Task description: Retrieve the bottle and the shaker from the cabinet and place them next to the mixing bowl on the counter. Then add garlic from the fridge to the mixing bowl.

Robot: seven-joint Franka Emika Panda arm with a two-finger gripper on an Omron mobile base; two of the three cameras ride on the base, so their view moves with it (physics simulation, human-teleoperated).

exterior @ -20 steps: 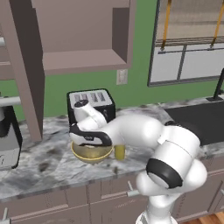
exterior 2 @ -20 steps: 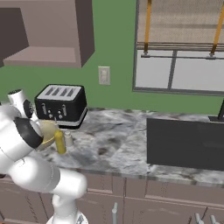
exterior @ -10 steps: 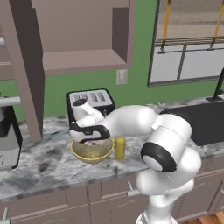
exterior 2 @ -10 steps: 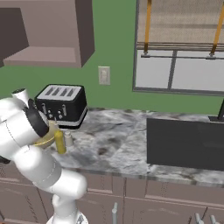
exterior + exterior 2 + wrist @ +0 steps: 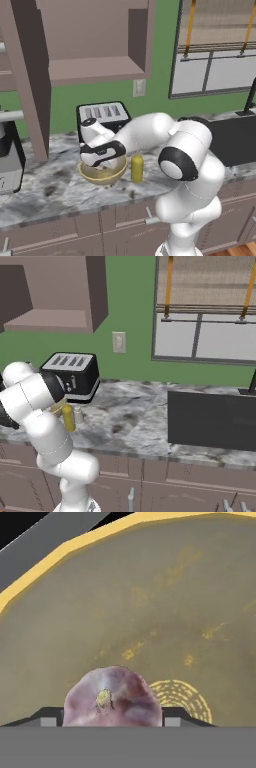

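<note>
Hand view, bottom centre: gripper [image 5: 113,722] clamps the garlic [image 5: 112,699] between its fingertips, just above the mixing bowl [image 5: 150,612] floor. Left base view, centre: bottle [image 5: 136,168] just right of bowl; toaster [image 5: 103,114] behind.

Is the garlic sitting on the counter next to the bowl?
No, the garlic sits between the gripper's finger tips right above the inside of the mixing bowl, not on the counter.
</note>
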